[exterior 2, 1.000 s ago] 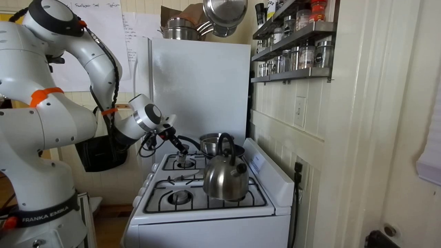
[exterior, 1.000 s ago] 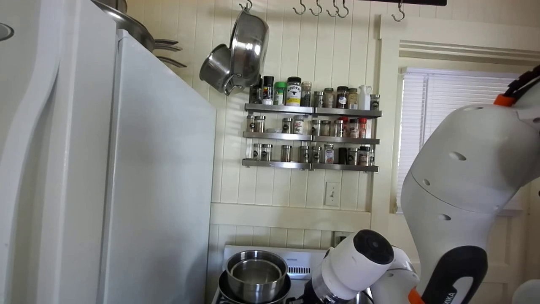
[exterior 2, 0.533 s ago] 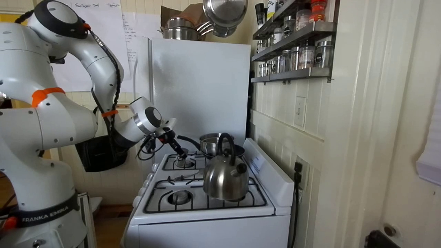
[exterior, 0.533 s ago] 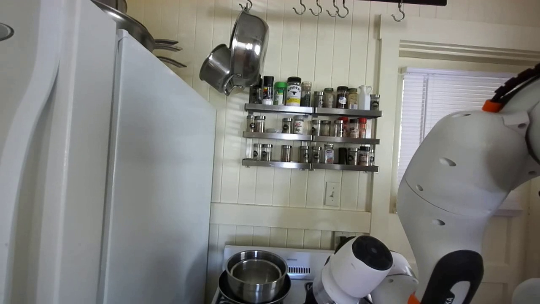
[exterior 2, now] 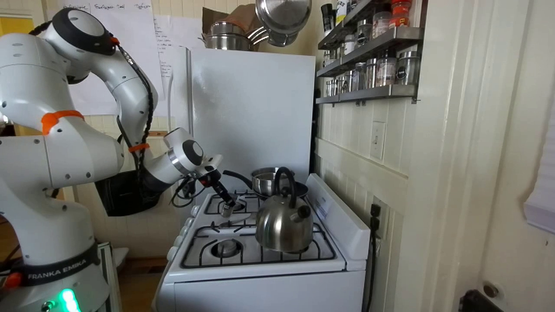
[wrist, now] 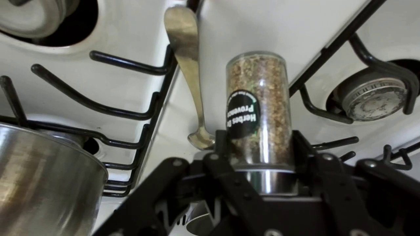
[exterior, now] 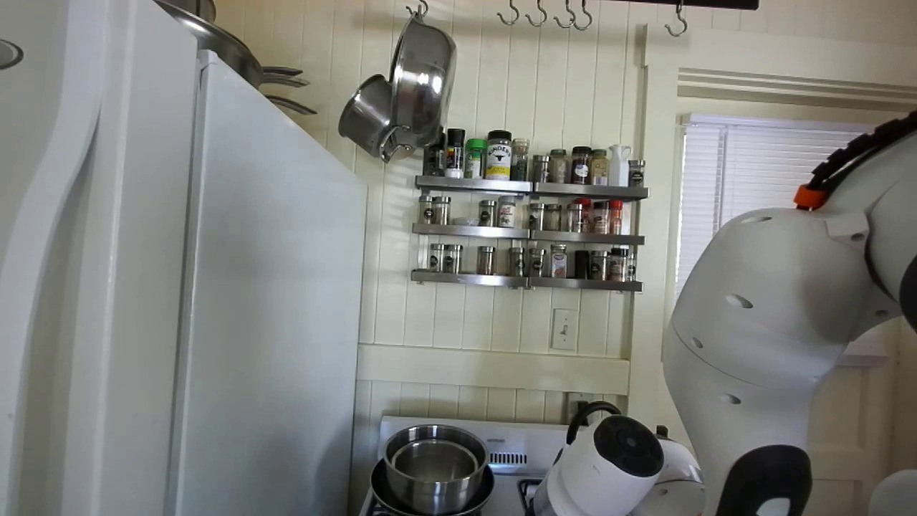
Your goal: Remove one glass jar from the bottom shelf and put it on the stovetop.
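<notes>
My gripper (wrist: 259,144) is shut on a glass jar (wrist: 262,98) of brown-green herbs with a black round label. The fingers press its sides just beyond the metal lid, which faces the palm. In an exterior view the gripper (exterior 2: 232,203) points down over the stovetop (exterior 2: 204,221) and the jar (exterior 2: 226,210) hangs tilted near the far grate. I cannot tell whether its base touches. In the wrist view it is over the white strip (wrist: 256,26) between the grates. The bottom shelf (exterior: 469,279) holds several jars; it shows only in the exterior views (exterior 2: 377,92).
A spoon (wrist: 190,65) lies on the strip beside the jar. Black grates (wrist: 315,72) stand on both sides. A steel kettle (exterior 2: 284,227) stands on the near burners. Nested steel pots (exterior: 433,494) sit in a pan at the back. The fridge (exterior 2: 256,112) is beyond the stove.
The arm has lowered, bringing the gripper and the held jar down toward the stovetop. In an exterior view the kettle's handle has come into sight behind the wrist. A green light shows on the base.
</notes>
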Controlling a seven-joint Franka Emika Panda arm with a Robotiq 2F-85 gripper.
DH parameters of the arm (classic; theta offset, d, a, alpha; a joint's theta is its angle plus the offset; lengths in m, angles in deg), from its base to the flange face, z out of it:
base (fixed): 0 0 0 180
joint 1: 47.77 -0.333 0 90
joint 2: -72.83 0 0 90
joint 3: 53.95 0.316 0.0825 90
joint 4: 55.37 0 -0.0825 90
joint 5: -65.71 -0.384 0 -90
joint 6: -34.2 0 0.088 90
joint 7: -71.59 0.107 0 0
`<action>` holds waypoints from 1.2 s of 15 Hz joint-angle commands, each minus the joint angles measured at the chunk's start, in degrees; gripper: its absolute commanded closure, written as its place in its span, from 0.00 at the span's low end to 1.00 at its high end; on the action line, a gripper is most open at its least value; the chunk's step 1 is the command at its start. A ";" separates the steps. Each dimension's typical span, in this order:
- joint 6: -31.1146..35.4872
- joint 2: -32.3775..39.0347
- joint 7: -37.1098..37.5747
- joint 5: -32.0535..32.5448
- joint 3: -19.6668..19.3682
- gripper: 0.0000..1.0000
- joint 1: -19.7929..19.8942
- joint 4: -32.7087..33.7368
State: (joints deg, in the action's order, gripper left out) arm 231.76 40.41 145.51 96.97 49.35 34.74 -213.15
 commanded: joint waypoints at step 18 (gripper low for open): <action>13.15 -17.12 1.16 -12.48 7.70 0.77 0.45 0.06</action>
State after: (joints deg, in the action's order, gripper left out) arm 242.45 26.38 145.51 86.25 54.94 34.76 -213.09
